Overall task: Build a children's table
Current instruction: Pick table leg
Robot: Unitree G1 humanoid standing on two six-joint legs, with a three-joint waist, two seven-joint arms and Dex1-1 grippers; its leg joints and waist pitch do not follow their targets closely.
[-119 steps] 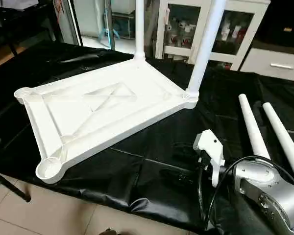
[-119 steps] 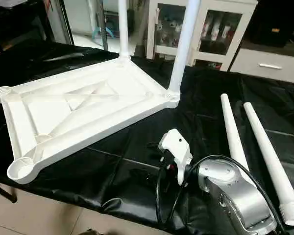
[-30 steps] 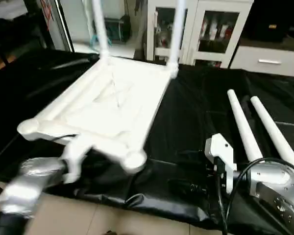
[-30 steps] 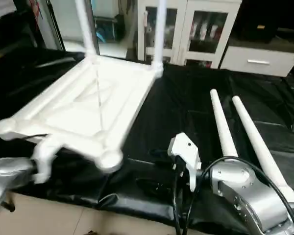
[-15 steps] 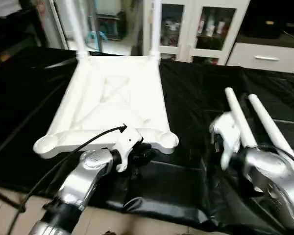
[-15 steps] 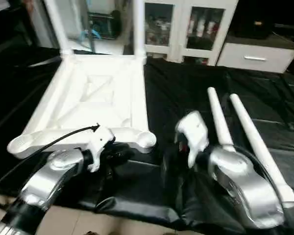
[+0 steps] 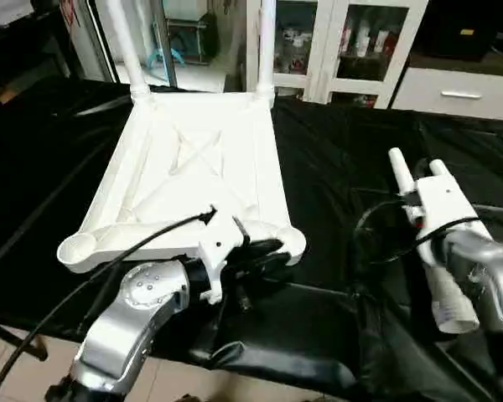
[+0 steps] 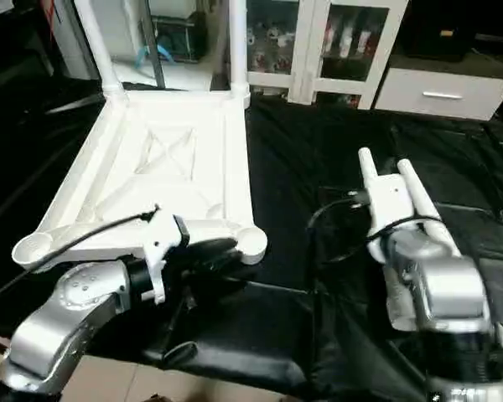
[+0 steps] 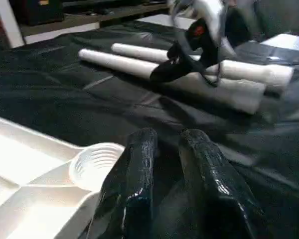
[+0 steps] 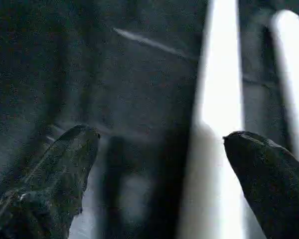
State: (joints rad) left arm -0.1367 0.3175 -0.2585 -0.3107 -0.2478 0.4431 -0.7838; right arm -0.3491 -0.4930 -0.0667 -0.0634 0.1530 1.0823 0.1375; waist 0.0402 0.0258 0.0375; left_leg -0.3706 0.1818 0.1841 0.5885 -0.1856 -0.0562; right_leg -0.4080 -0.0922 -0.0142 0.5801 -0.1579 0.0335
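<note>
- The children's table top [image 7: 193, 180] lies upside down on the black-covered bench [image 7: 335, 167], its ribbed, X-braced underside facing up, toward the bench's left half and reaching close to the near edge.
- Two white legs already stand upright in the far corner sockets: one at the far left corner [image 7: 126, 50], one at the far right corner [image 7: 267, 46].
- The two near corner sockets stand empty: the near left socket [image 7: 77, 248] and the near right socket [image 7: 292, 241].
- The left gripper [image 9: 164, 144] sits low at the top's near edge, just beside the near right socket; its two black fingers [image 9: 134, 184] stand a narrow gap apart with nothing between them.
- Two loose legs [image 9: 139, 62] lie side by side on the bench's right half, well apart from the table top, their narrow ends pointing toward the far edge.
- The right gripper [image 10: 159, 139] hangs over these loose legs, its fingers [image 10: 65, 164] spread wide; the nearer leg [image 10: 214, 99] runs between them in the right wrist view, and no contact can be made out.
- Behind the bench stands a white cabinet with glass doors [image 7: 352, 42].
</note>
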